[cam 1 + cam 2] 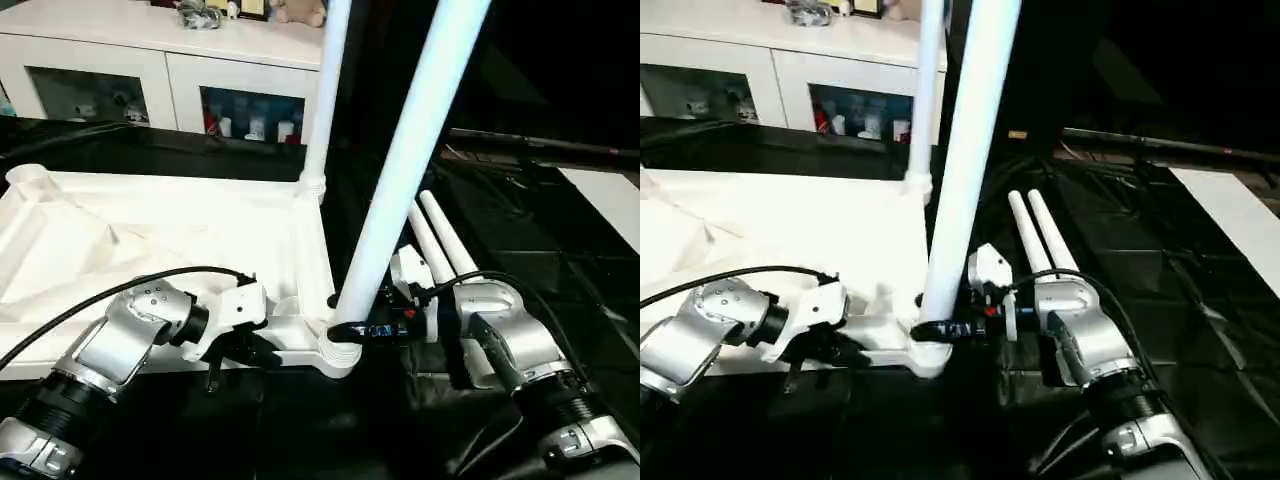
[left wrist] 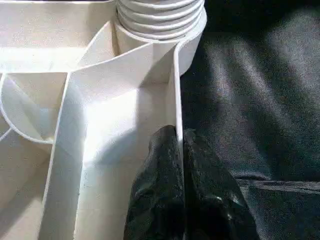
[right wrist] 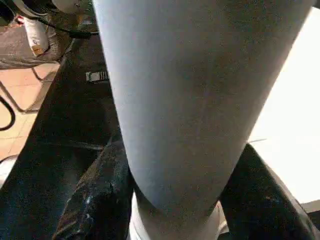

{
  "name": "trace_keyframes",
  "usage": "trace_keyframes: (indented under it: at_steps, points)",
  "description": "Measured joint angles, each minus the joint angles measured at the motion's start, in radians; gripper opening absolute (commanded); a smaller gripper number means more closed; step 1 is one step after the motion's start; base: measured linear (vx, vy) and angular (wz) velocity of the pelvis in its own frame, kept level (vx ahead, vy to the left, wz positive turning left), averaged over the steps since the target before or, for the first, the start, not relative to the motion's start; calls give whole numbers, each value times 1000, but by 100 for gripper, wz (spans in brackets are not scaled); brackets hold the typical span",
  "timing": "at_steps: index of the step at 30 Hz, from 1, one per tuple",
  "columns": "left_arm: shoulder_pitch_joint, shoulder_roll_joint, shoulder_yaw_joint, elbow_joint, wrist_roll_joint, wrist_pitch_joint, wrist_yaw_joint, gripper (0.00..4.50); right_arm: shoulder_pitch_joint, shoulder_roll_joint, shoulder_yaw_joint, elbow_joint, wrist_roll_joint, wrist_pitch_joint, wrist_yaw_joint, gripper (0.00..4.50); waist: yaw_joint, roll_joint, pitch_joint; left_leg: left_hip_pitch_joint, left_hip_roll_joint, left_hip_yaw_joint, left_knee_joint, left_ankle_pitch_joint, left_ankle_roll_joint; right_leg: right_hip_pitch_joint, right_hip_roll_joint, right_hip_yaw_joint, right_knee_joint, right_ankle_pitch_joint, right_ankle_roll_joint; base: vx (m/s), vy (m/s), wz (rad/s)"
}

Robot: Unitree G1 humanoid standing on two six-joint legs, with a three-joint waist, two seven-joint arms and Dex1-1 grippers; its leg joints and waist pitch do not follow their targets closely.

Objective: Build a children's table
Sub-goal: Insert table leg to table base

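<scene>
Table leg (image 1: pixel 400 180) stands upright, right hand (image 1: pixel 352 331) clamping it; left hand (image 2: pixel 180 190) pinches tabletop rim (image 2: pixel 176 90).

- The tabletop (image 1: pixel 790 250) lies upside down on a black surface (image 1: pixel 1160 290), and serves as the landmark here.
- A leg (image 1: pixel 965 170) rises from the tabletop's near right corner socket (image 1: pixel 927 355), leaning slightly.
- The right gripper (image 1: pixel 940 329) clasps this leg just above the socket, its black fingers around the tube.
- A second leg (image 1: pixel 927 90) stands at the tabletop's far right corner.
- The left gripper (image 1: pixel 810 355) sits at the tabletop's near edge, left of the socket; its silver forearm (image 1: pixel 685 345) reaches in from the left.
- Two loose legs (image 1: pixel 1040 235) lie side by side, right of the tabletop.
- A white cabinet (image 1: pixel 780 75) with glass doors stands beyond the tabletop's far edge.
</scene>
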Motion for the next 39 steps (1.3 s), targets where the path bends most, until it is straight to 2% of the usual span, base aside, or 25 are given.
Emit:
trace_keyframes:
  at_steps: [2,4,7,8,10,11,12,13,14,15,16,17,18,19,20,21,23,25,27,29,38,39]
  points:
    - [0,-3,0,4,1,-5,6,0,-1,5,-1,12,0,-15,-12,185,0,0,0,0,0,0,-1,0,0,0,0,0,0,0,0,0,0,0]
    - [-13,-22,8,40,25,-25,54,0,-18,47,-22,85,-1,-52,-84,185,-5,0,0,5,0,-1,-2,0,0,-2,0,-1,0,0,0,0,0,0]
    - [-44,-57,20,103,58,-21,137,0,-59,96,-44,180,-14,-83,-231,185,-16,2,1,9,0,-8,-2,0,0,1,-3,-12,-5,-1,1,-67,-1,-6]
    - [-60,-83,29,137,66,-1,187,0,-82,121,-62,225,-28,-87,-311,184,-25,4,3,10,0,-16,-1,0,0,6,-3,-21,-14,-1,1,-73,22,-13]
    - [-78,-115,30,155,77,34,242,0,-100,143,-77,258,-41,-89,-404,184,-35,17,10,11,2,-35,-4,0,0,18,-4,-48,-41,-1,1,-74,33,-16]
    - [-85,-128,34,162,78,59,270,0,-110,159,-83,270,-47,-89,-457,184,-43,29,16,7,3,-50,-6,0,0,36,-7,-68,-56,-3,-1,-112,55,-20]
    - [-89,-133,36,165,79,71,284,0,-112,167,-87,274,-49,-89,-487,184,-44,33,20,5,4,-53,-9,0,0,38,-8,-76,-46,-16,-7,-112,55,-20]
    - [-94,-145,37,171,79,88,304,0,-112,174,-91,276,-51,-89,-516,184,-41,31,20,3,3,-50,-10,0,0,38,-11,-69,-13,-40,-25,-110,16,0]
    - [-109,-178,40,180,84,128,350,0,-119,191,-109,290,-54,-90,-574,184,-25,10,17,4,-1,-18,-12,0,-1,42,-24,-36,41,-68,-32,-8,-70,16]
    - [-118,-193,51,181,89,152,378,0,-136,204,-114,310,-59,-90,-614,184,-18,-9,17,13,-5,-5,-7,-1,-2,20,-31,-20,50,-64,-10,-8,-70,16]
    - [-122,-212,63,183,92,178,406,0,-153,217,-120,326,-66,-90,-661,184,-15,-11,19,15,-6,-8,16,-27,-12,15,-35,-24,52,-64,-9,3,-89,-10]
    - [-124,-234,78,184,92,214,436,0,-174,238,-131,354,-67,-94,-717,184,-8,3,19,11,-4,-30,48,-44,-5,11,-39,-42,50,-64,-9,21,4,-48]
    - [-142,-266,84,187,92,256,468,0,-197,262,-147,386,-68,-104,-794,184,-5,29,13,8,-4,-58,47,-34,-25,8,-38,-69,45,-63,-9,21,4,-48]
    - [-150,-283,87,187,94,284,492,0,-210,278,-161,406,-67,-109,-842,184,-10,32,12,2,1,-63,38,-33,-27,5,-33,-72,33,-62,-9,28,54,-36]
    - [-159,-299,87,188,98,312,522,0,-230,293,-174,436,-66,-111,-891,184,-16,29,11,0,1,-58,24,-31,-29,3,-30,-69,20,-53,-19,0,0,0]
    - [-163,-311,88,189,104,333,553,0,-252,319,-191,471,-66,-111,-944,184,-23,22,11,1,0,-51,17,-31,-29,3,-30,-64,13,-38,-27,0,0,0]
    - [-166,-324,89,189,117,351,594,0,-278,349,-200,509,-68,-112,-1023,184,-27,14,14,8,0,-46,16,-31,-29,4,-30,-61,12,-29,-30,-20,-15,9]
    - [-166,-324,89,189,118,356,602,0,-285,358,-200,518,-68,-115,-1042,184,-30,18,16,10,1,-52,15,-31,-29,8,-31,-70,0,-29,-29,0,0,0]
    - [-169,-321,91,186,118,359,604,0,-298,364,-201,530,-69,-116,-1051,184,-33,21,17,3,1,-58,5,-31,-29,11,-31,-82,-20,-29,-29,0,0,0]
    - [-172,-321,94,186,117,364,605,0,-307,365,-202,537,-71,-117,-1051,184,-33,21,17,0,1,-58,-6,-31,-29,11,-32,-89,-38,-29,-29,0,0,0]
    - [-172,-309,94,183,116,365,605,0,-342,380,-200,596,-108,-150,-1056,184,-33,20,16,2,0,-46,-7,-31,-29,6,-33,-77,-37,-29,-29,0,0,0]
    - [-172,-308,93,182,116,365,604,0,-342,381,-199,596,-109,-151,-1048,219,-33,20,16,2,0,-45,-7,-31,-29,6,-33,-76,-36,-29,-29,0,0,0]
